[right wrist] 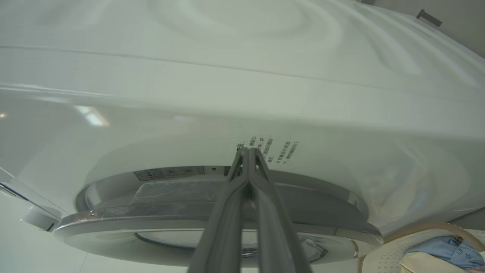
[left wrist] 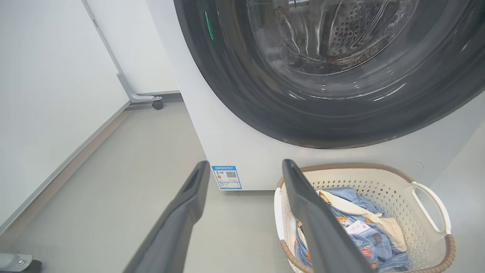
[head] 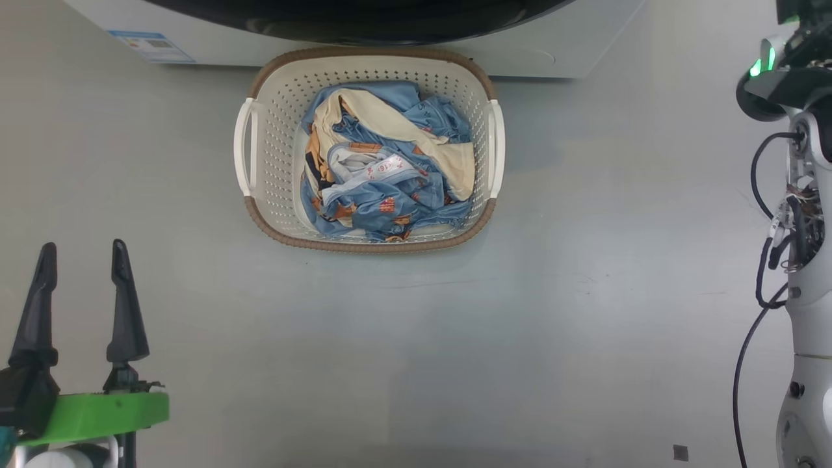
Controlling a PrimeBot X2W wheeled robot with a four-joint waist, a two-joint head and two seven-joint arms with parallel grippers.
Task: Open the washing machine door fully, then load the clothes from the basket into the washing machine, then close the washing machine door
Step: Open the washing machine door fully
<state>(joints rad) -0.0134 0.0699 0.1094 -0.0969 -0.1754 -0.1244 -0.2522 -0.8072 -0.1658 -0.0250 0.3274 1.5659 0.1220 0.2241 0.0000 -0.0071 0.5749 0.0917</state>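
the washing machine door (left wrist: 235,94) looks shut against the white front of the washing machine (left wrist: 242,151); through its glass the steel drum shows. so the first step, opening the door, seems to be the one in hand, and nothing is loaded yet.

in the right wrist view the right gripper (right wrist: 248,149) has its fingers pressed together, holding nothing, with the tips right at the seam where the door's edge meets the white front, beside some small printed text. whether the tips touch the rim cannot be told. the next move likely calls for catching that edge and drawing it outward through a wide swing, until the door stands fully open.

the basket (head: 273,104) sits on the floor (head: 520,325) just in front of the machine, directly under the door, its far rim close to the machine's base. the clothes (head: 390,156) lie heaped inside it, blue and cream. the door's lower rim overhangs the basket, so the swing should pass above it, though the gap looks small.

the left gripper (head: 83,247) hangs with its fingers apart, empty, well apart from the basket on the robot's left. bare floor lies on both sides of the basket. to the left of the machine a white wall (left wrist: 45,94) and a wheeled stand foot (left wrist: 146,99) bound the room.
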